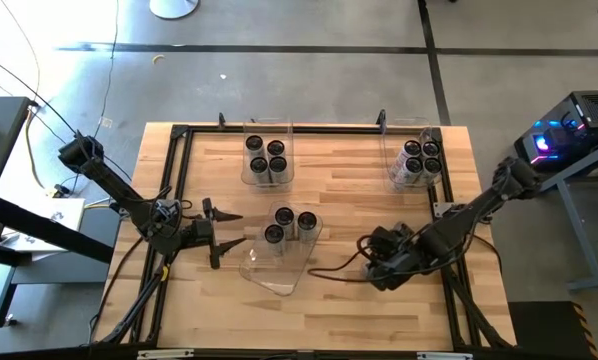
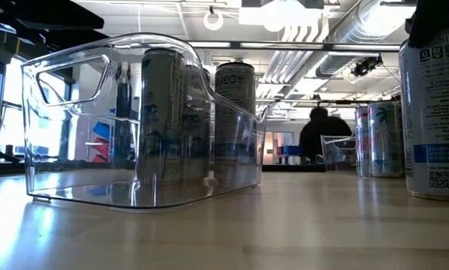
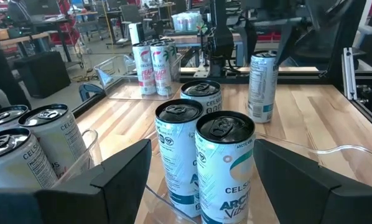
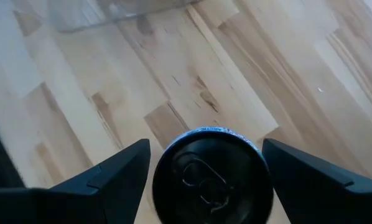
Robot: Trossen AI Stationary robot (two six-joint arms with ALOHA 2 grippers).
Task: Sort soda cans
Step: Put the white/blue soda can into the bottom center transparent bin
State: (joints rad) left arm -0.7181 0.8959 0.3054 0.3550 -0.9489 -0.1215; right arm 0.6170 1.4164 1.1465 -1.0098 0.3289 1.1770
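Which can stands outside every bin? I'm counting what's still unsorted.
The lone can beneath the right gripper, standing on bare table; all other cans sit inside clear bins.

Three clear bins (image 1: pixel 279 262) are sitting on the desk (image 1: pixel 339 190): four cans (image 1: pixel 266 158) are standing in one, four in another (image 1: pixel 420 158), three in the third (image 1: pixel 288 225), and one more can (image 4: pixel 212 177) outside
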